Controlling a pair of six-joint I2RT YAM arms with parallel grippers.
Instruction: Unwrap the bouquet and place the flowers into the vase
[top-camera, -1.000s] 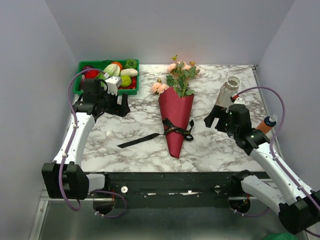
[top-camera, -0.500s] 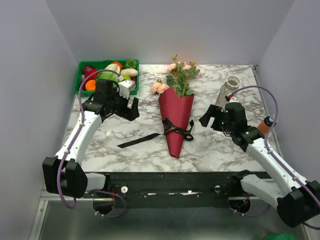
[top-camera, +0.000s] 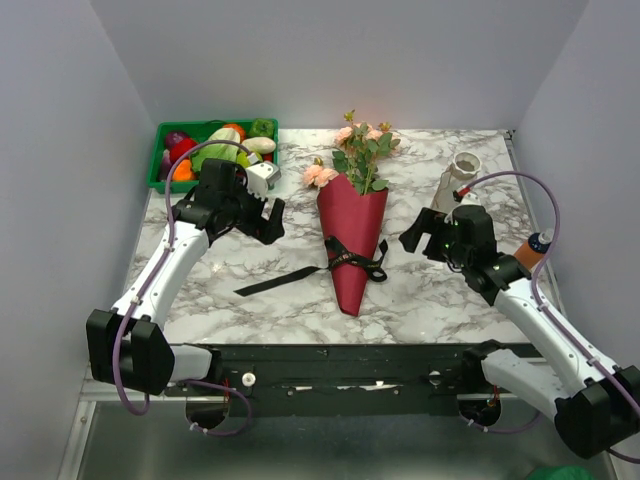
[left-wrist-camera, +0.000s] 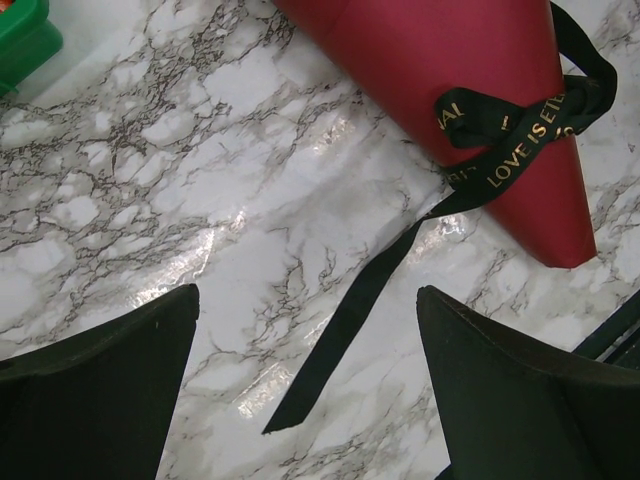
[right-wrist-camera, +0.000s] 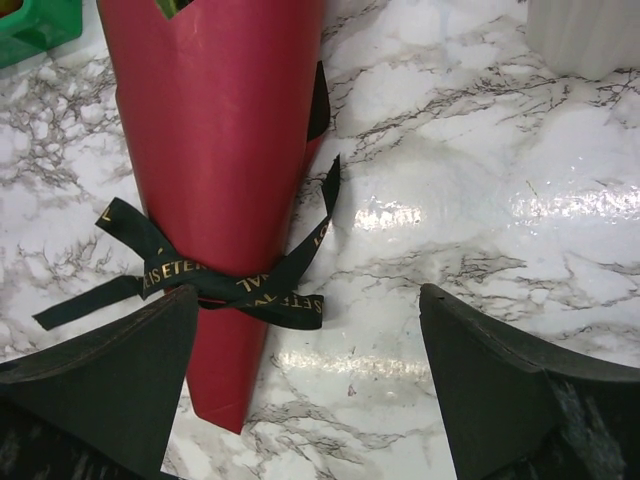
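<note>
- We see the bouquet (top-camera: 352, 240) lying flat in the middle of the marble table (top-camera: 230, 305). Its pointed end faces the arm bases and its open end faces the far wall.
- The dark red paper (left-wrist-camera: 430, 60) is rolled into a cone. A black ribbon (right-wrist-camera: 215, 285) with gold lettering is tied in a bow around the narrow part.
- One long ribbon tail (left-wrist-camera: 345, 320) lies loose on the marble, running out to the left of the cone.
- The flowers (top-camera: 362, 148), peach-pink with green leaves, stick out of the cone's wide mouth. One bloom droops over its left edge.
- The vase (top-camera: 452, 185) stands upright at the far right of the table, well apart from the bouquet. From above, the right arm covers its lower part.
- The left gripper (top-camera: 258, 220) hangs above the marble just left of the bouquet. Its jaws are spread wide and hold nothing. Through its own camera we look down on the loose tail and the tied end of the cone.
- The right gripper (top-camera: 420, 233) hangs to the right of the bouquet, between it and the vase. Its jaws are also spread wide and empty. Its camera shows the bow ahead of the fingers and the vase's foot in the upper right corner.
- A green tray (top-camera: 190, 124) of vegetables sits in the far left corner.
- An orange bottle (top-camera: 533, 250) with a blue cap stands at the right edge, beside the right forearm.
</note>
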